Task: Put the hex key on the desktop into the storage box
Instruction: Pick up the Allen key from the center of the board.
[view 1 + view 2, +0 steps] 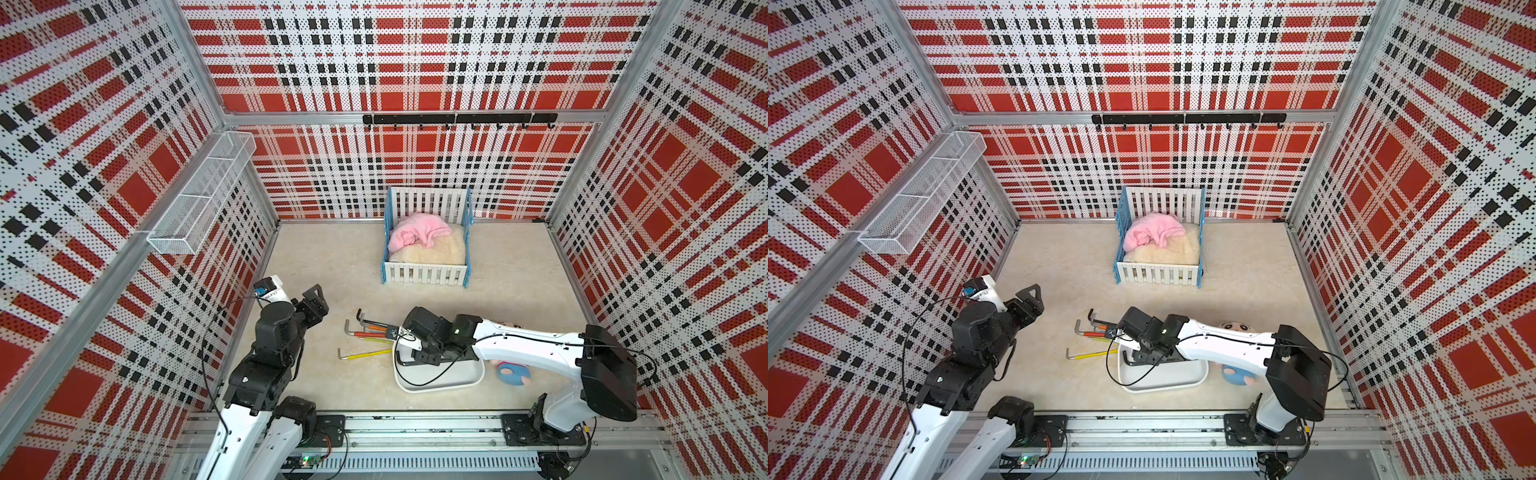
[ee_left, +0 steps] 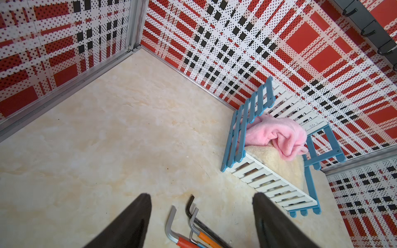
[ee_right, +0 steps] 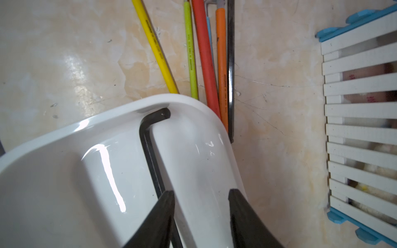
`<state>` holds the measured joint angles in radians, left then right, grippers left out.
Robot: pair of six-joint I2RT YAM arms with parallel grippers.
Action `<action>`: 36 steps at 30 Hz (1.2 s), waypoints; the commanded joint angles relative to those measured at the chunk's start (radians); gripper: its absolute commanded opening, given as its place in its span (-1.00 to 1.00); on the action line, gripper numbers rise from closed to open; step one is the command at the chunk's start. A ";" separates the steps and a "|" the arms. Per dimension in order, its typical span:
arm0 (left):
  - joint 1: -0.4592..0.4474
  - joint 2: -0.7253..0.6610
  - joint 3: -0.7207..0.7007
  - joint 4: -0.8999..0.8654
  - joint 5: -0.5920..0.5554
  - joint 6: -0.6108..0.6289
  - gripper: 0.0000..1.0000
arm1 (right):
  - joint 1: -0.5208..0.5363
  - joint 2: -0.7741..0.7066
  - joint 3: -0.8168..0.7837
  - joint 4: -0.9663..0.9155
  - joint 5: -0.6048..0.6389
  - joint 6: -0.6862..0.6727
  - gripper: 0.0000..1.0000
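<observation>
Fingers of the left gripper (image 2: pixel 200 196) stand apart with nothing between them, raised over the desktop (image 1: pixel 332 257) near the left wall. Just to its right, a bundle of loose hex keys (image 1: pixel 368 328) lies on the desktop, with red, orange, green and bare black shafts side by side, their bent ends toward the left arm. A yellow hex key (image 1: pixel 365 354) lies by itself nearer the robot's base, angled toward the storage box (image 1: pixel 440 384). The shaft ends of the bundle reach the box's rim.

Inside the box rests a black hex key (image 3: pixel 148 141), its short bend tucked against the corner wall under the rim. The right gripper (image 3: pixel 200 193) hovers over that corner with its jaws parted. The key's shaft runs under one finger, and contact there seems unlikely but is hard to judge.

Farther back stands a blue-and-white crib (image 1: pixel 426 249). Right of the box, a plush toy (image 1: pixel 513 374) peeks from beneath the right arm.
</observation>
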<state>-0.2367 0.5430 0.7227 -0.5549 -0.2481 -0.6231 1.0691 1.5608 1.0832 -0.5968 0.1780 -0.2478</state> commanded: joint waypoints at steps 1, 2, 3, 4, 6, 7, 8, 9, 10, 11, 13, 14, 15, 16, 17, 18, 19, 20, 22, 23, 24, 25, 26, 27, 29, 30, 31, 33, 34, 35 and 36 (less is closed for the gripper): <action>-0.003 -0.009 -0.008 -0.003 -0.010 0.005 0.59 | -0.049 0.016 0.092 0.017 -0.056 0.082 -0.09; -0.027 -0.010 -0.009 -0.003 -0.009 0.004 0.59 | -0.060 0.042 0.130 0.011 -0.065 0.093 -0.12; -0.036 -0.008 -0.007 -0.003 -0.008 0.006 0.59 | -0.070 0.072 0.174 0.002 -0.076 0.104 -0.12; -0.036 -0.008 -0.006 -0.004 -0.008 0.005 0.59 | -0.081 0.100 0.210 -0.005 -0.088 0.112 -0.12; -0.036 -0.008 -0.007 -0.004 -0.011 0.005 0.59 | -0.100 0.164 0.296 -0.017 -0.103 0.129 -0.14; -0.037 -0.007 -0.006 -0.004 -0.010 0.005 0.59 | -0.108 0.191 0.335 -0.020 -0.115 0.130 -0.14; -0.037 -0.009 -0.006 -0.004 -0.010 0.005 0.59 | -0.113 0.221 0.375 -0.024 -0.118 0.129 -0.14; -0.038 -0.011 -0.007 -0.005 -0.012 0.005 0.59 | -0.116 0.254 0.419 -0.027 -0.116 0.127 -0.14; -0.038 -0.011 -0.007 -0.004 -0.011 0.005 0.59 | -0.120 0.282 0.454 -0.032 -0.120 0.125 -0.14; -0.038 -0.011 -0.006 -0.004 -0.013 0.005 0.59 | -0.124 0.316 0.498 -0.039 -0.124 0.124 -0.14; -0.038 -0.012 -0.006 -0.004 -0.014 0.005 0.59 | -0.132 0.390 0.591 -0.069 -0.135 0.118 -0.17; -0.039 -0.012 -0.006 -0.004 -0.014 0.005 0.59 | -0.135 0.428 0.637 -0.088 -0.136 0.113 -0.19; -0.039 -0.012 -0.007 -0.004 -0.014 0.005 0.59 | -0.138 0.466 0.678 -0.104 -0.137 0.110 -0.23; -0.039 -0.012 -0.006 -0.005 -0.014 0.005 0.59 | -0.140 0.495 0.710 -0.115 -0.138 0.107 -0.25; -0.039 -0.011 -0.005 -0.004 -0.013 0.006 0.59 | -0.142 0.525 0.740 -0.127 -0.138 0.103 -0.26; -0.039 -0.011 -0.005 -0.005 -0.012 0.006 0.59 | -0.143 0.548 0.764 -0.130 -0.135 0.101 -0.26; -0.040 -0.011 -0.005 -0.005 -0.011 0.006 0.59 | -0.143 0.565 0.780 -0.131 -0.133 0.101 -0.25; -0.039 -0.010 -0.005 -0.006 -0.009 0.005 0.59 | -0.143 0.583 0.800 -0.132 -0.128 0.103 -0.26; -0.041 -0.007 -0.005 -0.010 -0.002 0.001 0.59 | -0.143 0.617 0.824 -0.131 -0.125 0.112 -0.26; -0.039 -0.008 -0.003 -0.013 0.002 -0.003 0.59 | -0.142 0.636 0.841 -0.138 -0.130 0.119 -0.26; -0.040 -0.008 -0.003 -0.016 0.006 -0.006 0.59 | -0.142 0.650 0.846 -0.139 -0.132 0.125 -0.26; -0.039 -0.009 -0.005 -0.017 0.008 -0.009 0.59 | -0.137 0.663 0.849 -0.137 -0.130 0.129 -0.26; -0.039 -0.011 -0.003 -0.021 0.010 -0.012 0.59 | -0.134 0.676 0.850 -0.132 -0.129 0.128 -0.27; -0.040 -0.012 -0.003 -0.023 0.012 -0.013 0.59 | -0.129 0.683 0.850 -0.129 -0.129 0.125 -0.27; -0.039 -0.015 -0.002 -0.031 0.017 -0.015 0.59 | -0.123 0.698 0.851 -0.121 -0.140 0.117 -0.27; -0.040 -0.015 -0.002 -0.033 0.022 -0.015 0.59 | -0.119 0.704 0.851 -0.116 -0.144 0.112 -0.27; -0.039 -0.015 -0.002 -0.036 0.025 -0.015 0.59 | -0.115 0.710 0.850 -0.115 -0.146 0.106 -0.27; -0.039 -0.015 0.000 -0.040 0.026 -0.013 0.59 | -0.109 0.722 0.851 -0.117 -0.150 0.102 -0.27; -0.040 -0.016 0.000 -0.041 0.027 -0.014 0.59 | -0.107 0.727 0.849 -0.118 -0.153 0.102 -0.26; -0.039 -0.015 0.000 -0.041 0.026 -0.016 0.59 | -0.104 0.732 0.847 -0.119 -0.156 0.102 -0.26; -0.040 -0.016 0.000 -0.041 0.026 -0.015 0.59 | -0.103 0.734 0.845 -0.120 -0.158 0.102 -0.26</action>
<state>-0.2718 0.5358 0.7227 -0.5774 -0.2352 -0.6319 0.9527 2.2742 1.9175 -0.7094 0.0399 -0.1390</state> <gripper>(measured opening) 0.796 0.370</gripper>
